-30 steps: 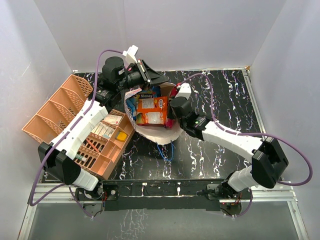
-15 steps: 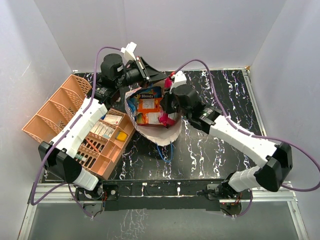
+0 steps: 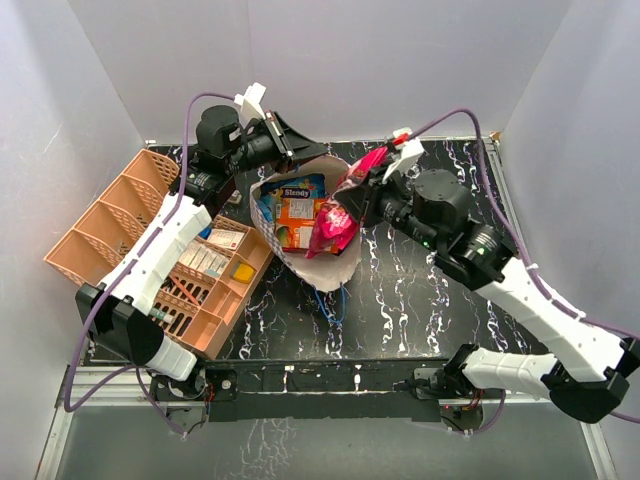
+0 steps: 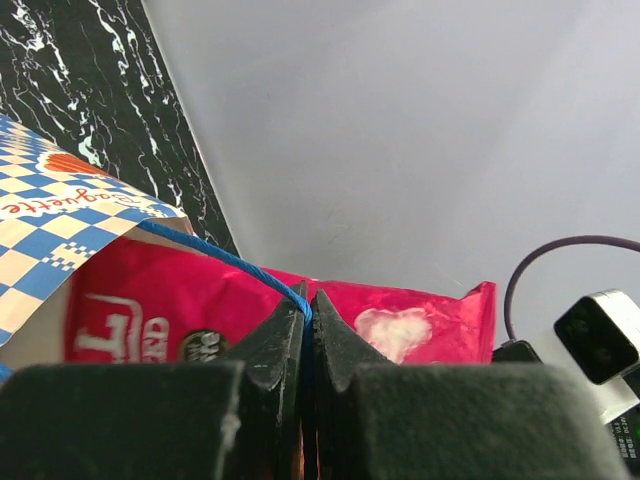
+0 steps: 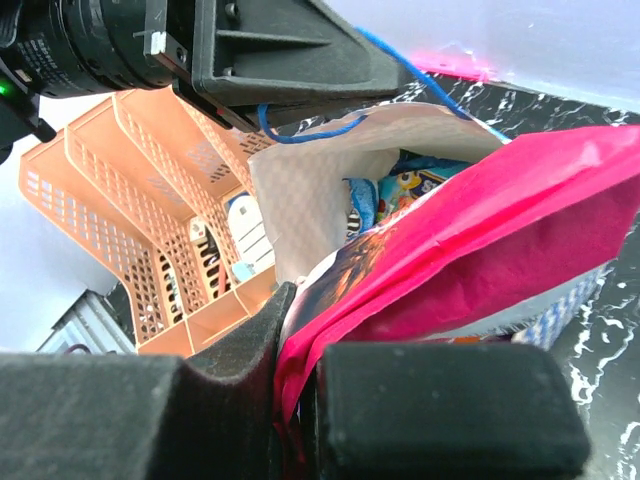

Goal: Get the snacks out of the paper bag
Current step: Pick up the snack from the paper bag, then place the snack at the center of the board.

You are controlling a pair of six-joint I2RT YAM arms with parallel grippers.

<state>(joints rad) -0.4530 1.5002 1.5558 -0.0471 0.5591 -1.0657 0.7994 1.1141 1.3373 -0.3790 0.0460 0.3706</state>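
Observation:
The cream paper bag lies open in the middle, with orange and blue snack packets inside. My left gripper is shut on the bag's blue cord handle and holds the mouth up at the far side. My right gripper is shut on a magenta snack packet, lifted above the bag's mouth; the packet fills part of the right wrist view. It also shows behind the left fingers. The bag's chequered band shows at the left.
The peach latticed basket with small bottles and tubes stands left of the bag, touching it. A loop of blue cord lies on the black marbled table in front of the bag. White walls close in all round.
My right gripper has risen out of the bag, drawing the magenta packet up with it. The left gripper holds the handle in place.

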